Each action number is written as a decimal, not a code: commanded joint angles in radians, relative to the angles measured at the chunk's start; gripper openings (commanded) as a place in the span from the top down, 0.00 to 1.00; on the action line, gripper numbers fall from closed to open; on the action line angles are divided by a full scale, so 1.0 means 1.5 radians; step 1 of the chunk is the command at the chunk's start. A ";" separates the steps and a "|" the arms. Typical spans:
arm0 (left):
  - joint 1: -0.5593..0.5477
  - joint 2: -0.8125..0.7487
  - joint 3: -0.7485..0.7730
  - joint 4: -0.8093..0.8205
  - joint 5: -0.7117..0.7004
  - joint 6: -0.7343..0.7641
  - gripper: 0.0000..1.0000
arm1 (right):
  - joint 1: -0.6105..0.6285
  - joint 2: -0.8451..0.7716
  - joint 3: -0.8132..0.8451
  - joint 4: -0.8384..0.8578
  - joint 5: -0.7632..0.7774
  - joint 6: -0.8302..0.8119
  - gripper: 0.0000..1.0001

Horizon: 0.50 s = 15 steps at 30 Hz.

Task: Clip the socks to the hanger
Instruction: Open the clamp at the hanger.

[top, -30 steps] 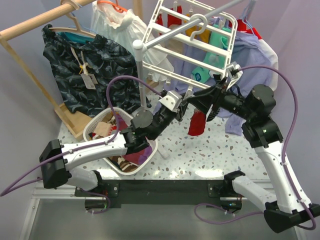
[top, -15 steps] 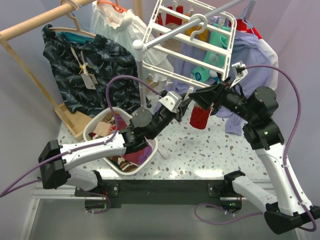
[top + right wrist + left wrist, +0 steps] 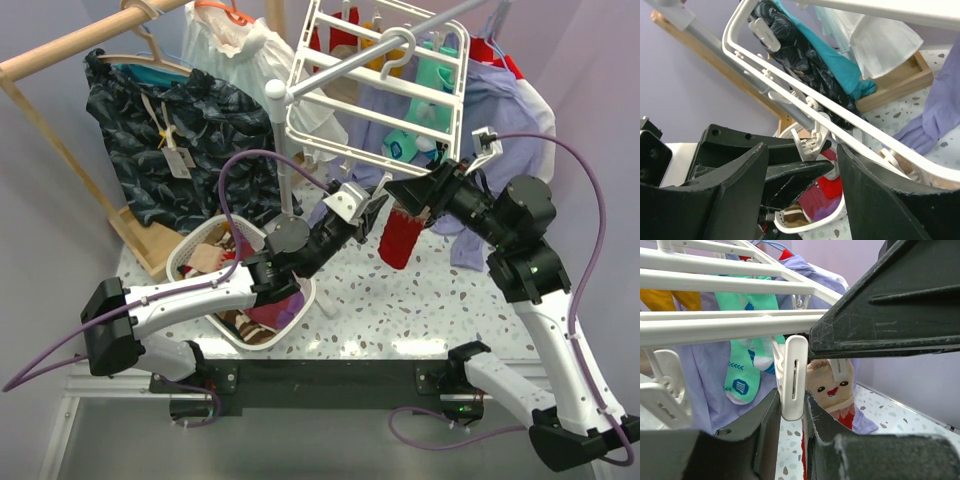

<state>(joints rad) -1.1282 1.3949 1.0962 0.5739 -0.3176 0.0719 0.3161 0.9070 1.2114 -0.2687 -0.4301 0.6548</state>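
The white grid hanger [image 3: 462, 95] hangs tilted above the back of the table. My left gripper [image 3: 372, 208] reaches up to its near edge and is shut on a white clip [image 3: 794, 375], one finger on each side. A red sock [image 3: 400, 240] with a tan cuff [image 3: 832, 387] hangs just beyond that clip, under the tip of my right gripper [image 3: 405, 192]. A small white clip overlaps the cuff's top edge; I cannot tell whether it grips. The right gripper [image 3: 802, 147] stands open, its fingers astride the left gripper's finger and the clip. A second red sock hangs at the far side of the hanger.
Teal socks [image 3: 425, 105] and yellow ones hang from the hanger [image 3: 715, 282]. A purple garment [image 3: 500, 110] hangs behind the right arm. A white laundry basket [image 3: 195, 255] with clothes sits under the left arm. A wooden rack [image 3: 60, 55] with a dark garment [image 3: 190, 130] stands at the back left.
The hanger's near edge has dipped toward the arms. The right gripper has moved slightly to the right and the red sock hangs about as high as before. The left gripper stays on the clip.
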 commanded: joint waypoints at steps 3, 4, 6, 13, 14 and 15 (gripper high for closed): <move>-0.030 0.004 0.015 -0.002 0.056 -0.017 1.00 | -0.006 -0.005 -0.042 0.032 0.091 0.061 0.39; -0.029 0.004 0.015 0.003 0.056 -0.020 1.00 | -0.004 -0.006 -0.052 0.039 0.089 0.065 0.39; -0.030 0.006 0.015 0.003 0.062 -0.021 1.00 | -0.003 -0.008 -0.061 0.064 0.087 0.076 0.39; -0.033 0.017 0.024 -0.003 0.081 -0.030 1.00 | -0.004 0.003 -0.078 0.157 0.062 0.109 0.40; -0.034 0.017 0.025 -0.004 0.084 -0.031 1.00 | -0.003 0.006 -0.078 0.167 0.065 0.110 0.40; -0.035 0.018 0.026 -0.004 0.084 -0.031 1.00 | -0.003 0.008 -0.078 0.170 0.067 0.113 0.40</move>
<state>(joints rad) -1.1301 1.4181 1.1053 0.5766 -0.3145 0.0620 0.3161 0.8906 1.0962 -0.1486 -0.3801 0.7963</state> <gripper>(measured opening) 0.265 0.604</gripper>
